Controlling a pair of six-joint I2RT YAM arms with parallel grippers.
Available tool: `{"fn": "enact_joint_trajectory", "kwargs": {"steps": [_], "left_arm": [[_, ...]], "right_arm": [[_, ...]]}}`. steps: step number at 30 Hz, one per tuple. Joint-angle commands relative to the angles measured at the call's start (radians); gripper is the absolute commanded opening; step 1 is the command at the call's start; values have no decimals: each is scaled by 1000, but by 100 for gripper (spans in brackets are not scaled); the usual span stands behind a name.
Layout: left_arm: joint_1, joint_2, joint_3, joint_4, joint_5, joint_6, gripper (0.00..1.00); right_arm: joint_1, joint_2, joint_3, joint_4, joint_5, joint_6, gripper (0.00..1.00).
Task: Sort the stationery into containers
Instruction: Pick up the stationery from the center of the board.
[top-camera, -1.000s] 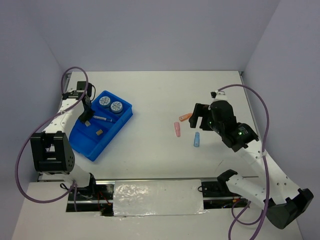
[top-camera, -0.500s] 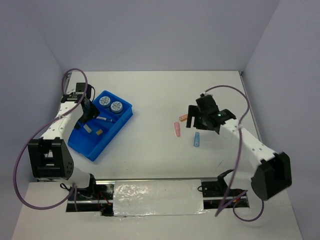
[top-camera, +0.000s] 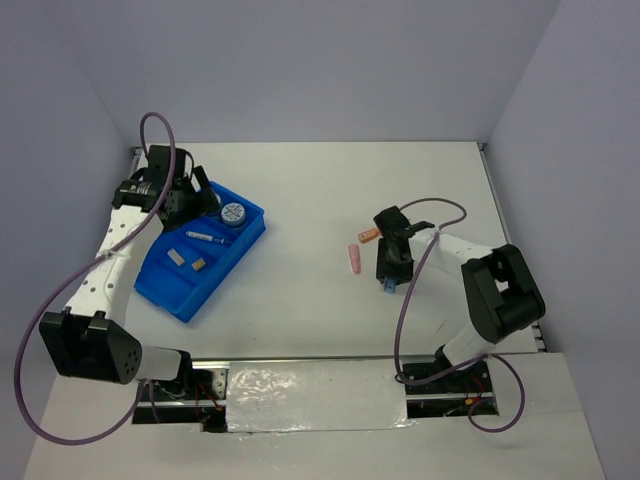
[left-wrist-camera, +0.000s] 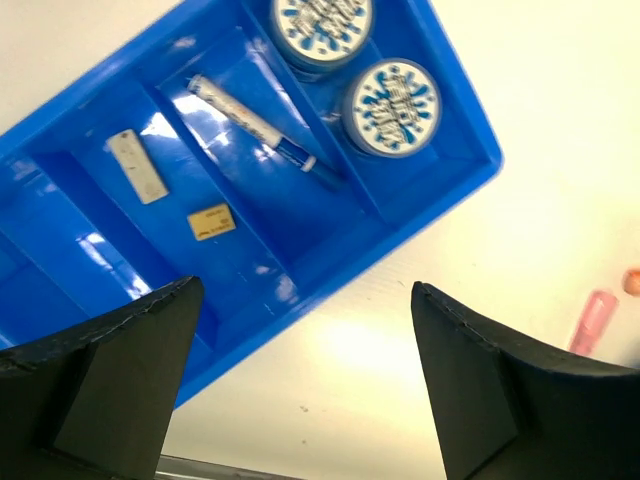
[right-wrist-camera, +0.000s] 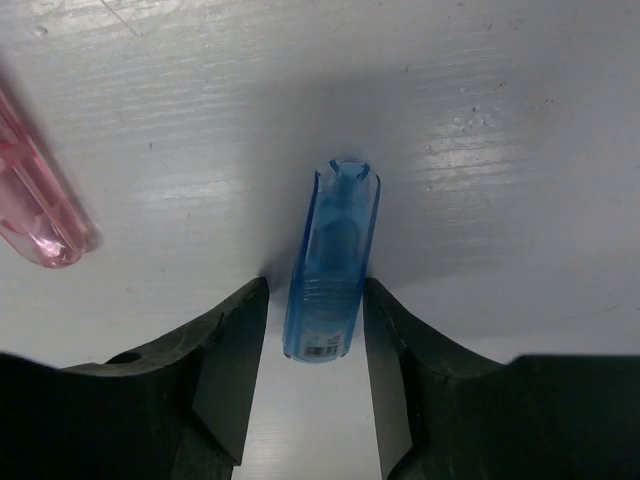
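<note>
The blue tray (top-camera: 190, 285) (left-wrist-camera: 440, 60) holds two patterned discs (left-wrist-camera: 392, 107), a pen (left-wrist-camera: 255, 125) (top-camera: 205, 238), a grey block (left-wrist-camera: 138, 180) and a tan block (left-wrist-camera: 211, 221). My left gripper (top-camera: 195, 200) (left-wrist-camera: 305, 290) hangs open and empty above the tray's far end, hiding one disc in the top view. My right gripper (top-camera: 390, 270) (right-wrist-camera: 315, 285) is down on the table, jaws half open and closing on both sides of the light-blue capsule (right-wrist-camera: 335, 250) (top-camera: 387, 288), which lies flat. The pink capsule (top-camera: 354, 259) (right-wrist-camera: 35, 215) and orange capsule (top-camera: 368, 236) lie loose just left of it.
White walls close in the table at the back and on both sides. The right arm's cable (top-camera: 405, 320) loops over the table near its base.
My left gripper opened, rose and drew back to the tray's far end, leaving the grey block in a compartment. My right arm came down over the light-blue capsule and its jaws began closing.
</note>
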Motion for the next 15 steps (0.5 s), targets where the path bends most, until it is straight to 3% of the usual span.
{"fn": "enact_joint_trajectory", "kwargs": {"steps": [1, 2, 3, 4, 5, 9, 11, 15], "left_arm": [[3, -38, 36, -12, 92, 44, 98], [3, -46, 30, -11, 109, 46, 98], [3, -49, 26, 3, 168, 49, 98], [3, -52, 21, 9, 169, 46, 98], [-6, -60, 10, 20, 245, 40, 98], [-76, -80, -43, 121, 462, -55, 99], [-132, -84, -95, 222, 582, -168, 99], [-228, -74, -136, 313, 626, -377, 98]], "right_arm": [[-1, 32, -27, 45, 12, 23, 49], [-1, 31, -30, 50, 11, 23, 45], [1, 26, -29, 51, 8, 20, 32], [5, 19, -30, 54, -6, 12, 32], [11, 5, -35, 68, -26, 6, 20], [122, -148, -46, 210, -185, -49, 17], [260, -225, -23, 276, -202, -103, 17], [389, -233, 101, 297, -176, -112, 17]]}}
